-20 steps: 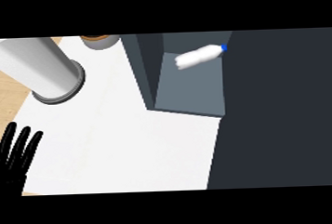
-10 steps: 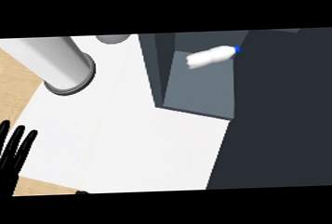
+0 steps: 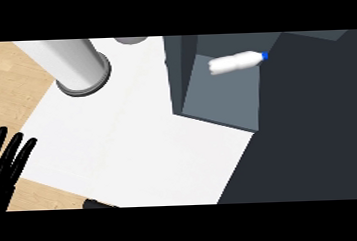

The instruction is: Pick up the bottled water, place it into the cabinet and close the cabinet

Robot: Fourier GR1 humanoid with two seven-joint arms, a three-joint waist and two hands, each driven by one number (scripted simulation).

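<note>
Since the bottled water (image 3: 237, 62) already lies inside the cabinet (image 3: 218, 98), only closing remains; left hand (image 3: 9, 163) rests straight-fingered at the tabletop's (image 3: 138, 144) left edge, holding nothing.

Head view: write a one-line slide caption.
Bottled water lies on its side inside the open cabinet; left hand rests open at the left edge.

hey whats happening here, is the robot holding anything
No. The bottled water already lies on its side inside the open cabinet, blue cap pointing right. Only the left robot hand shows, open with fingers up at the view's left edge, touching nothing. The right hand is out of view. A grey cylinder stands on the white counter. The cabinet is not yet closed.
</note>
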